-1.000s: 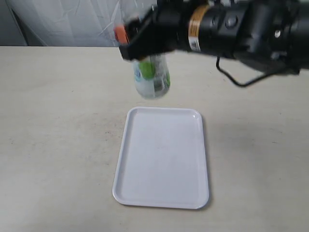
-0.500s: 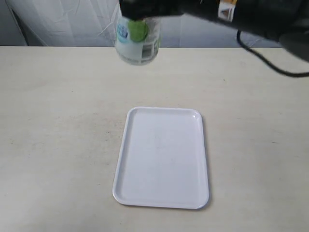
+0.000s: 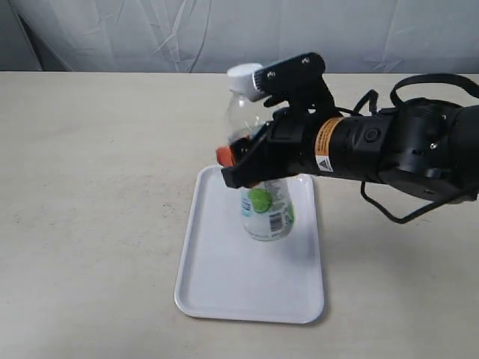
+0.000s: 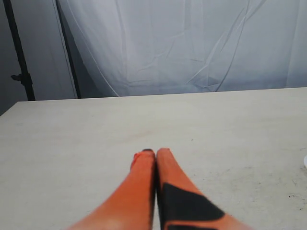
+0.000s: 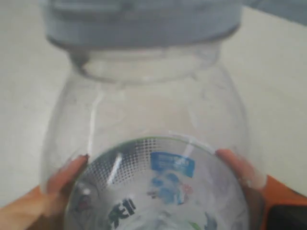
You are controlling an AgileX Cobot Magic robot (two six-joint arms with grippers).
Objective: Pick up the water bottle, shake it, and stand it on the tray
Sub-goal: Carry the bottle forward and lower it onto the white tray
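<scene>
1. Right pincer (image 3: 251, 161): mine, on the black arm (image 3: 389, 146) that comes in from the right edge of the exterior view to just above its centre. It is clamped on the water bottle (image 3: 258, 187); one orange fingertip (image 3: 223, 155) shows on the bottle's left flank.
2. Grip point: the pincer takes the bottle around its middle, on the upper part of the label (image 3: 266, 213), below the clear shoulder. The white cap (image 3: 245, 78) stands above the pincer, the labelled lower half hangs below it.
3. Right wrist view: the bottle (image 5: 148, 143) fills the picture, cap (image 5: 139, 21) nearest the camera. An orange fingertip (image 5: 67, 172) presses on one side and another (image 5: 235, 165) on the opposite side, so the bottle sits between the two, touching both.
4. Bottle, position: centre of the exterior view, roughly upright with the cap leaning a little to the left. Its base is over the upper half of the tray (image 3: 224, 292). I cannot tell whether the base touches the tray.
5. Tray: white, flat on the table (image 3: 90, 187), lower centre of the exterior view, long side running up and down the frame.
6. Left pincer (image 4: 155, 158): seen in the left wrist view only, orange fingers pressed together, nothing between them, above bare table (image 4: 96, 124) with a white cloth (image 4: 182, 43) behind.
</scene>
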